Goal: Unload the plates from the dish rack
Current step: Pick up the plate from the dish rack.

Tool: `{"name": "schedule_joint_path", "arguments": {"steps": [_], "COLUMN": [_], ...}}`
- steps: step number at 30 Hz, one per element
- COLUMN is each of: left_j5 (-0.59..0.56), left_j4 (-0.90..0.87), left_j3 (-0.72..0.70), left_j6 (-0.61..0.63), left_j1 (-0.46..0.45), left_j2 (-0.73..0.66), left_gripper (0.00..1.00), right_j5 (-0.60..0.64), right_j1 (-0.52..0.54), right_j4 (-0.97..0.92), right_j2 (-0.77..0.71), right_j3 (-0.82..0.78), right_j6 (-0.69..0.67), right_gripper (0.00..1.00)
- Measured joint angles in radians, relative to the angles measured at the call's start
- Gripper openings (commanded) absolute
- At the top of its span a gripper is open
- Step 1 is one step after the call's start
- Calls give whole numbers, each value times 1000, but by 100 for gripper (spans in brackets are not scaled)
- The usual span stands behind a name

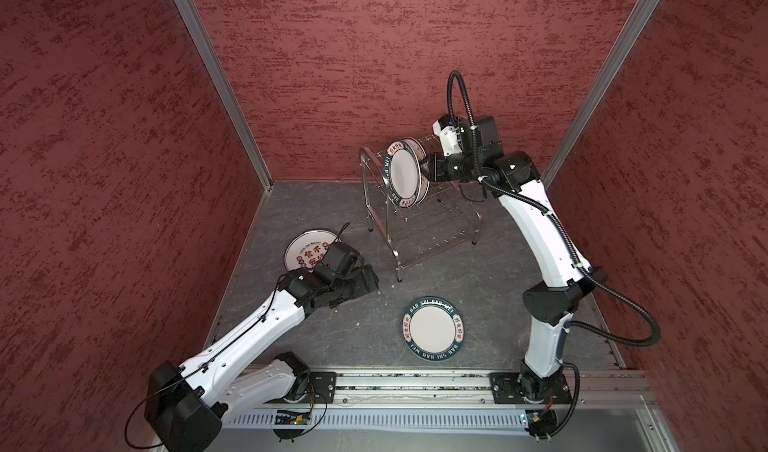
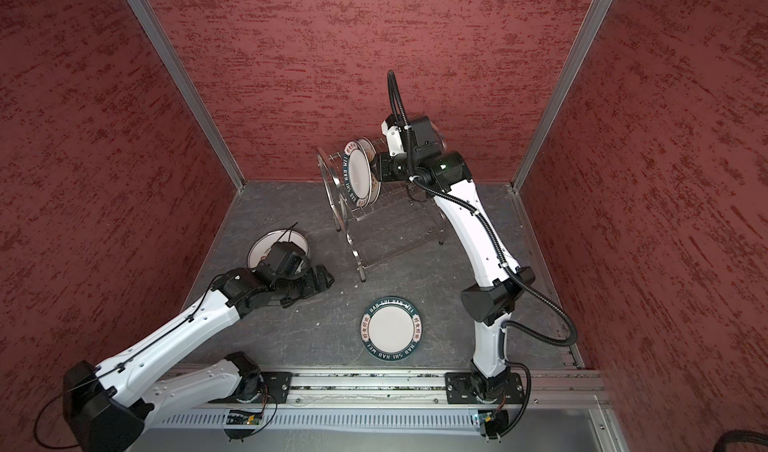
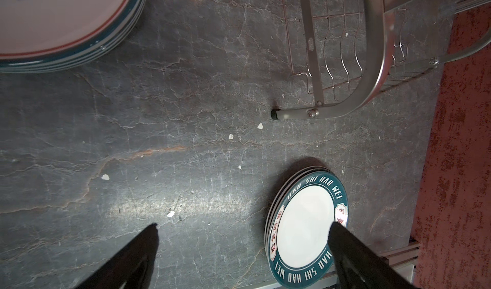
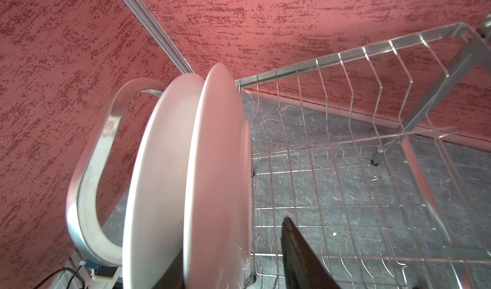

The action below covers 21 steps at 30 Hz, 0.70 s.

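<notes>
Standing on edge in the upper tier of the shiny stainless steel wire dish rack (image 4: 87,184), at its left arched end, are 2 round white plates: a teal-rimmed lettered plate (image 1: 404,173) and, just behind it, a second white plate (image 4: 218,168). The right gripper (image 1: 424,170) straddles that second plate's rim, jaws parted; its visible black finger (image 4: 295,247) stands just clear of the plate's back. On the dark grey stone-look table (image 1: 478,288) lie 2 stacks: a teal-rimmed stack (image 1: 434,329) near the front and a red-character stack (image 1: 305,248) at the left. The left gripper (image 3: 244,237) hovers spread wide, empty.
</notes>
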Motion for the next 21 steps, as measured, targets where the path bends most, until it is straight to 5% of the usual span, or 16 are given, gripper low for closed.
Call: {"name": "schedule_joint_path", "arguments": {"steps": [21], "left_j5": [20], "left_j4": [47], "left_j3": [-27], "left_j6": [1], "left_j1": [12], "left_j2": [40], "left_gripper": [100], "right_j5": [184], "right_j1": [55], "right_j4": [-58], "right_j2": [23], "right_j3": [33], "right_j6": [-9], "right_gripper": [10]}}
